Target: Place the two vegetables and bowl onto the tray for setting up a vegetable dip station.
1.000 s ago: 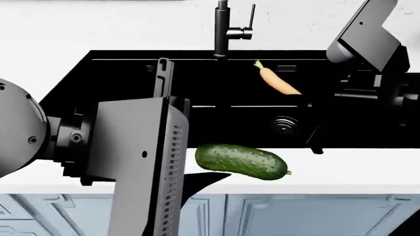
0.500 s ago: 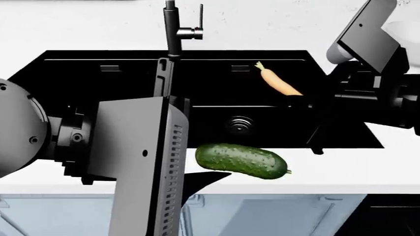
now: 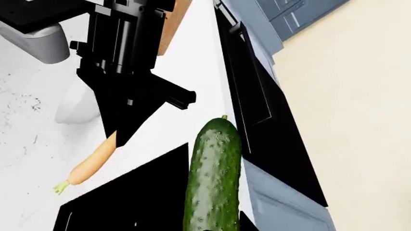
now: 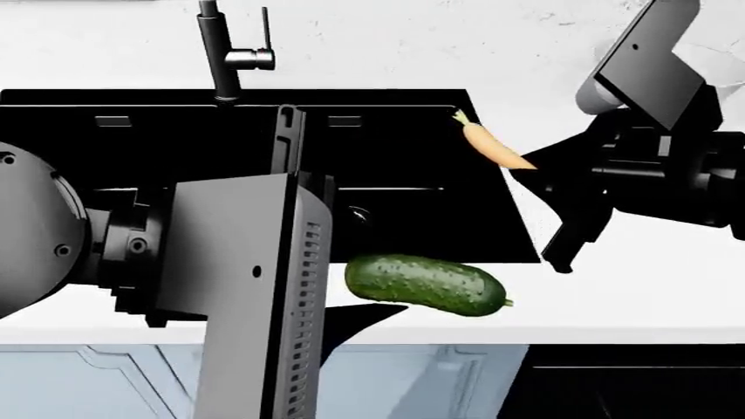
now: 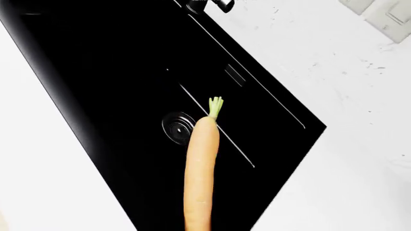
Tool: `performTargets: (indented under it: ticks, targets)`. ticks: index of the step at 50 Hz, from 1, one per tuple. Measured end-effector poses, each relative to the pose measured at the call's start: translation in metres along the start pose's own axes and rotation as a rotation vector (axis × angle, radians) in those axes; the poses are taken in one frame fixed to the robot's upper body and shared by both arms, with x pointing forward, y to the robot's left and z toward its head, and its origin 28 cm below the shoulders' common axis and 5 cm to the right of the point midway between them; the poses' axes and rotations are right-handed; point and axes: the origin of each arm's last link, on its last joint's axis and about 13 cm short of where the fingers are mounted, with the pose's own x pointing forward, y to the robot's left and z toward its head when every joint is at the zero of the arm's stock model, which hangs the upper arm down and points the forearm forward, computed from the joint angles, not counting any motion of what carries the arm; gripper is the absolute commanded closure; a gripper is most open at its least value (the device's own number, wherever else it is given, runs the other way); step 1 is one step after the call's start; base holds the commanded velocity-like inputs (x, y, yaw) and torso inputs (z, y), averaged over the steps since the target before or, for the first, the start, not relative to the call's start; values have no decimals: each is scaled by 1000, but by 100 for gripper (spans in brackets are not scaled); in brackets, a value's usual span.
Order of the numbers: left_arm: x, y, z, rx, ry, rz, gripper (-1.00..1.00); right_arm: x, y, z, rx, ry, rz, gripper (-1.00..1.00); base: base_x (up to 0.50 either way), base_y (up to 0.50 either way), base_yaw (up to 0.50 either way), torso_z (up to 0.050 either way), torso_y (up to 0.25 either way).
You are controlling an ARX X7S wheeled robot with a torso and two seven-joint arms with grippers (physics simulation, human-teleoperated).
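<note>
Cucumber (image 4: 427, 285) rides in my left gripper (image 4: 331, 301), which is clamped on one end so the dark green, bumpy body juts out over the white counter edge (image 4: 605, 297), in front of the black sink (image 4: 385, 175). Further right, my right gripper (image 4: 529, 175) is closed on the thin end of the carrot (image 4: 494, 144), its green stub pointing out over the basin; the right wrist view shows it hanging above the drain (image 5: 178, 126). So both vegetables are picked up and neither is set down. Neither tray nor bowl is clearly visible, so I judge every placement remains: carrot, cucumber, then the bowl, which I have not touched.
</note>
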Motion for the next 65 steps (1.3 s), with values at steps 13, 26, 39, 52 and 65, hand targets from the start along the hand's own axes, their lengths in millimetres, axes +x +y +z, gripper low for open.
performTargets:
  ticks: [13,26,39,52,65]
  targets:
    - [1,0,0,4,0,0,100,-1,0,-2,2,5,-3,100,0,-500,0,1,1]
    - [1,0,-2,3,0,3,100,0,0,-3,4,11,-2,100,0,-500,0,0,1]
    - [1,-1,-4,1,3,7,100,1,0,-3,2,15,-5,100,0,-500,0,0,1]
    - [0,0,-2,9,9,10,100,-4,-1,0,-5,15,-16,100,0,-500,0,1,0]
    - [-1,-1,0,16,12,11,100,-8,-1,-1,-5,17,-27,100,0,-500,0,0,1]
